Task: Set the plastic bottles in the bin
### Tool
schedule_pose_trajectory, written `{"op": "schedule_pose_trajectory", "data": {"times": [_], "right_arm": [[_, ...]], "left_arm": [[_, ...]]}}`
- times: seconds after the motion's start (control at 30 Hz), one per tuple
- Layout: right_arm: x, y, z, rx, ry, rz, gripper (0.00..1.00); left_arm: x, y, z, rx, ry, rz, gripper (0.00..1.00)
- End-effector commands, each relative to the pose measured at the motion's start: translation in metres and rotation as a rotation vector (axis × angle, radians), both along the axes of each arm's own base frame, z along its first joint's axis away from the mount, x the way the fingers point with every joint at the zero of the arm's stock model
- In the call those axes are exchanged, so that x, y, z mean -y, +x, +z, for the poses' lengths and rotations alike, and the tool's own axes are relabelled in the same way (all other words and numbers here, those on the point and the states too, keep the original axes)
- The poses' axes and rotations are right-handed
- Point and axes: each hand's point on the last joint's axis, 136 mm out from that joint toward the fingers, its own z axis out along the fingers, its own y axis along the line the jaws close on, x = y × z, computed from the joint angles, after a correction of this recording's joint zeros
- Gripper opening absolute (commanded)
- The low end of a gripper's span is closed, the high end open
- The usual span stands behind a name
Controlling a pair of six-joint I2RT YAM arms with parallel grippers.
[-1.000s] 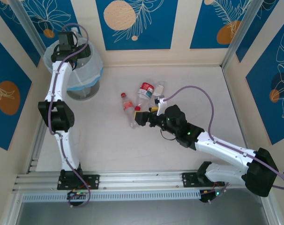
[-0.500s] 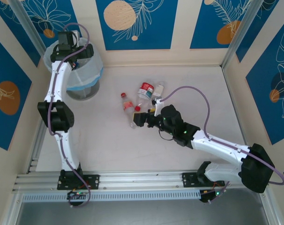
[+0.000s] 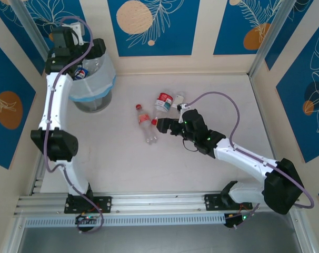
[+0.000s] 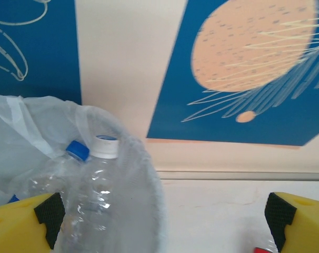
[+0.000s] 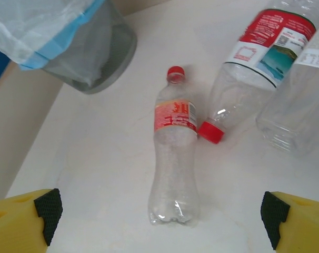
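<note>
My left hand [image 4: 163,216]: just opened wide, white-capped bottle [image 4: 96,184] in bin [image 4: 141,168]. My right hand [image 5: 159,211]: wide, nearing red-capped bottle [image 5: 174,153].

Slim bottle [image 5: 173,153]: red label, yellow characters illegible. Larger bottle [image 5: 254,63]: red-white label, print too small to read.

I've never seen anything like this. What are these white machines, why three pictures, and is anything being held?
They are robot arms, a left arm and a right arm, bolted to a table. The wide picture looks down from above; the other two come from a camera on each wrist. Three plastic bottles lie on the table; more bottles sit in the lined grey bin. The yellow left fingers hang open at the bin, the right fingers open near the slim red-capped bottle. Nothing is held.
</note>
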Motion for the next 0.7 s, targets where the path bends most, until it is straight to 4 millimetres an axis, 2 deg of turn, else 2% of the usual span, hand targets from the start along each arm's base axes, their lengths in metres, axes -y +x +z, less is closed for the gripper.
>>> {"op": "schedule_pose_trajectory", "data": {"times": [0.0, 0.1, 0.17, 0.3, 0.43, 0.5, 0.67], "right_arm": [[0.019, 0.012, -0.01, -0.084, -0.045, -0.081, 1.0], [0.032, 0.022, -0.022, -0.149, -0.046, -0.139, 1.0], [0.04, 0.029, -0.032, -0.188, -0.067, -0.193, 1.0], [0.047, 0.043, -0.046, -0.222, -0.11, -0.257, 1.0], [0.039, 0.056, -0.06, -0.252, -0.15, -0.266, 1.0], [0.035, 0.061, -0.067, -0.263, -0.175, -0.268, 1.0], [0.028, 0.076, -0.081, -0.255, -0.227, -0.29, 1.0]], "left_arm": [[0.03, -0.026, 0.029, 0.094, -0.049, -0.056, 0.99], [0.046, -0.05, 0.029, 0.116, -0.095, -0.082, 0.99], [0.056, -0.068, 0.019, 0.11, -0.115, -0.105, 0.99], [0.063, -0.103, -0.007, 0.072, -0.148, -0.095, 0.99], [0.058, -0.133, -0.04, -0.011, -0.24, -0.06, 0.99], [0.06, -0.148, -0.051, -0.039, -0.259, -0.079, 0.99], [0.046, -0.181, -0.076, -0.114, -0.182, -0.043, 0.99]]}}
